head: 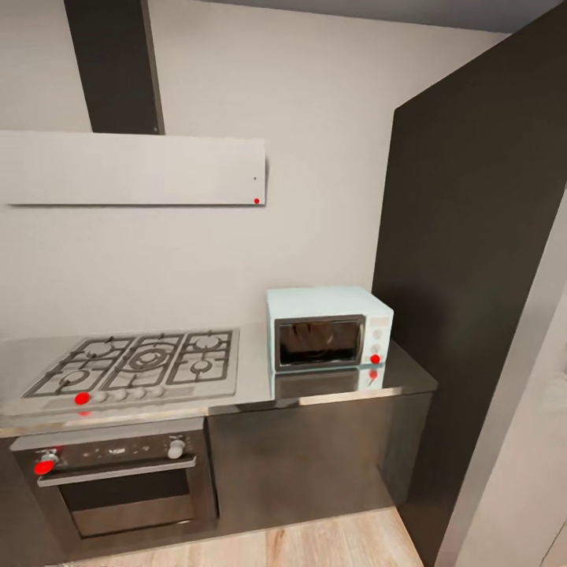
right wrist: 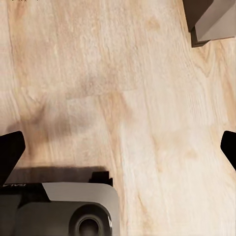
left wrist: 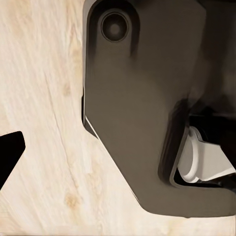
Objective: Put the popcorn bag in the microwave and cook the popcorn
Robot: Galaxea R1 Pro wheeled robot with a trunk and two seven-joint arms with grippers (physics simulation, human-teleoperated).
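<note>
The pale mint-blue microwave [head: 329, 327] stands at the right end of the grey countertop [head: 253, 376] in the kitchen, its dark glass door closed and a red dot by its knobs. The popcorn bag and the popcorn are out of view. In the left wrist view my left gripper [left wrist: 118, 152] hangs over the wood floor and the robot's dark base [left wrist: 147, 98]; one black fingertip [left wrist: 10, 152] sits at the frame edge, so the jaws stand wide. My right gripper [right wrist: 118, 147] is open above bare floor with nothing between its fingertips.
A gas hob [head: 138, 362] lies left of the microwave under a flat white hood [head: 134, 168]. A built-in oven [head: 118, 480] sits below the hob. A tall dark cabinet [head: 472, 276] walls off the right side. Light wood floor [head: 331, 543] runs in front.
</note>
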